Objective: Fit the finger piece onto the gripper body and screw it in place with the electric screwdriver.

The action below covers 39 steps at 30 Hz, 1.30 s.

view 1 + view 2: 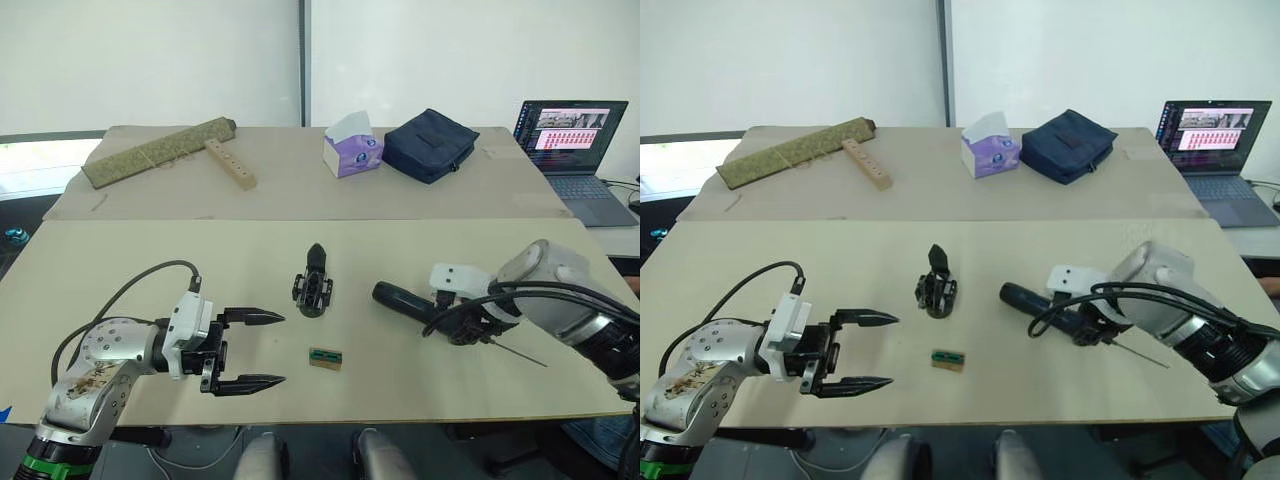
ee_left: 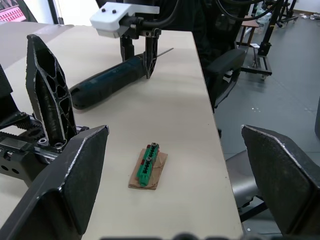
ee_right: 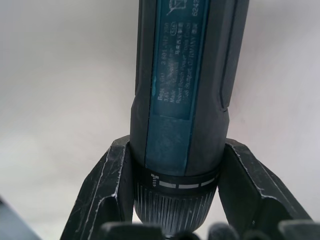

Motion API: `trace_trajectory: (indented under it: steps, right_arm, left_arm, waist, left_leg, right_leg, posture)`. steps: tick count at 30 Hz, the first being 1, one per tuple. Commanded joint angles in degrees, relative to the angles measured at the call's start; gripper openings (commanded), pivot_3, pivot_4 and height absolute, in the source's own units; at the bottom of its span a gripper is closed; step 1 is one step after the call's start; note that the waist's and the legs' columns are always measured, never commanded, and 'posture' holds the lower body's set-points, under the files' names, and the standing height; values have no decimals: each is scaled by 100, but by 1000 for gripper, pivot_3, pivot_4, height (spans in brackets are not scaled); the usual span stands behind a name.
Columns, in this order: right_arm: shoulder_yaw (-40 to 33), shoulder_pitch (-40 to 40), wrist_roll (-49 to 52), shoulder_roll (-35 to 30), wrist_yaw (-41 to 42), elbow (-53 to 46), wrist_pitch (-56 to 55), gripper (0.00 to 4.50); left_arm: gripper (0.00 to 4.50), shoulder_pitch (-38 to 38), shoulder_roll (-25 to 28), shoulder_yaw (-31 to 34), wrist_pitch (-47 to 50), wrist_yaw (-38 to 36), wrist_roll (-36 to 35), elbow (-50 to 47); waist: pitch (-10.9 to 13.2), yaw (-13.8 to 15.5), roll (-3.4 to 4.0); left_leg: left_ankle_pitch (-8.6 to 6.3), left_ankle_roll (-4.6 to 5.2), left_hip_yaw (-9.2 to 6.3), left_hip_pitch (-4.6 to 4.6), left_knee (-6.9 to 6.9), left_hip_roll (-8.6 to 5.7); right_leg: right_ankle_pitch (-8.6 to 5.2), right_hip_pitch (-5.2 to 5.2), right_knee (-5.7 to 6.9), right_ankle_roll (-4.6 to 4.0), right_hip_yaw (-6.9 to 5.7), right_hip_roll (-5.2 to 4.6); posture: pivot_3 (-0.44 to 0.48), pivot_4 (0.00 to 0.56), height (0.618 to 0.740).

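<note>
From the head views, the counter (image 1: 150, 260) is a smooth pale tan board. At its middle sits the gripper body (image 1: 313, 290), a small black mechanism with exposed parts and one pointed finger aimed away from the robot. Just nearer lies a little green-and-tan block (image 1: 325, 358), flat and apart from the body. The electric screwdriver (image 1: 402, 301), a thick matte black cylinder with a rounded end, lies on the counter to the right of the body, its thin metal bit (image 1: 520, 353) pointing toward the right edge. The right tool (image 1: 470, 325) is clenched around the screwdriver's barrel near the bit end, the arm reaching in low from the right with its wrist bent over the barrel. The left tool (image 1: 246, 349) hangs released, its two tapered black fingers spread wide, level, pointing right toward the block, touching nothing.

On the far counter lie a long olive fabric roll (image 1: 158, 152), a drilled wooden strip (image 1: 231, 164), a purple tissue box (image 1: 352, 146), a dark blue pouch (image 1: 430, 145) and an open laptop (image 1: 574, 140).

The left wrist view shows the ribbed finger of the gripper body (image 2: 49, 95) standing beside the block (image 2: 148, 166), with the screwdriver (image 2: 112, 82) beyond.

The right wrist view shows two scuffed black fingers (image 3: 107, 192) pressing both sides of the screwdriver's knurled collar (image 3: 175, 207), below a bluish printed label.
</note>
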Motion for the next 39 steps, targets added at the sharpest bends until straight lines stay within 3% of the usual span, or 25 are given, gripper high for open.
trace_trajectory:
  steps: [1, 5, 8, 11, 15, 18, 22, 25, 29, 39]
  right_arm:
    - [-1535, 151, 609, -78, -230, -286, 110, 1922]
    - [-3166, 629, 1533, 276, -321, -505, 153, 1922]
    - [-4898, 1361, 2723, 1129, -216, -1158, -188, 1922]
    - [-5507, 1447, 3517, 2022, -940, -1892, 239, 1922]
    - [-5949, 1725, 4378, 3333, -1788, -2552, -391, 1922]
    - [-5830, 2146, 4763, 3721, -1772, -2841, -970, 1922]
    - [-4657, 2754, 3894, 4061, -1241, -2905, -2863, 1922]
    - [-3995, 2850, 3657, 4325, -1218, -2768, -3615, 1922]
    - [-3522, 2933, 3667, 4234, -899, -2516, -4098, 1922]
    - [-3194, 2637, 3385, 3958, -723, -1566, -4931, 1922]
  left_arm:
    - [4500, 13, 67, 317, -63, 17, -123, -11]
    - [4500, 81, 112, 554, -111, -70, -166, 155]
    - [4500, 151, 225, 649, -263, -315, -42, 474]
    - [4500, 158, 331, 668, -286, -483, -19, 751]
    - [4500, 104, 339, 592, -388, -587, 99, 937]
    - [4500, 91, 314, 446, -611, -661, 362, 1113]
    - [4500, -50, 338, -71, -897, -722, 993, 1367]
    - [4500, -226, 99, -448, -914, -511, 1256, 1454]
    - [4500, -254, -54, -760, -995, -368, 1529, 1512]
    - [4500, -756, -770, -1522, -1634, -53, 2235, 2402]
  waist:
    - [1, 1, -1]
    - [1, 0, -2]
    - [1, 2, -9]
    - [2, -31, -6]
    - [2, -30, -11]
    - [2, 28, -11]
    - [2, -3, -12]
    - [2, -19, -12]
    - [0, -31, -15]
    - [0, 12, -15]
  left_leg:
    - [0, 0, -1, -1, 2, 0]
    - [0, 0, -3, -4, 3, 0]
    - [0, 1, -13, -3, -1, 0]
    - [0, 1, -18, -4, -2, 2]
    - [0, 0, -18, 1, 4, 4]
    - [0, 0, -20, 1, 2, 1]
    - [0, 0, -13, -3, 5, -5]
    - [0, 0, -13, 2, 9, -2]
    - [0, 0, -14, 12, 6, 0]
    - [0, 0, -15, 44, 8, -4]
  right_leg:
    - [0, 0, 0, 0, 0, 0]
    - [0, 1, -1, 1, 0, 1]
    - [-1, 6, -2, 3, -5, 8]
    - [-1, 3, 6, 3, -4, 12]
    - [-1, 10, 7, 3, -5, 13]
    - [-4, 17, 2, 7, -8, 9]
    - [-3, 18, -4, 9, -6, 0]
    - [-3, 17, 5, 9, -5, 4]
    - [-3, 22, 6, 8, -5, 9]
    - [-3, 61, 1, 8, -6, 7]
  posture:
    - [0, 150, 740]
    - [0, 150, 740]
    - [0, 150, 740]
    - [0, 150, 740]
    - [0, 150, 740]
    - [0, 150, 740]
    - [0, 150, 740]
    - [0, 150, 740]
    - [0, 150, 740]
    - [0, 150, 740]
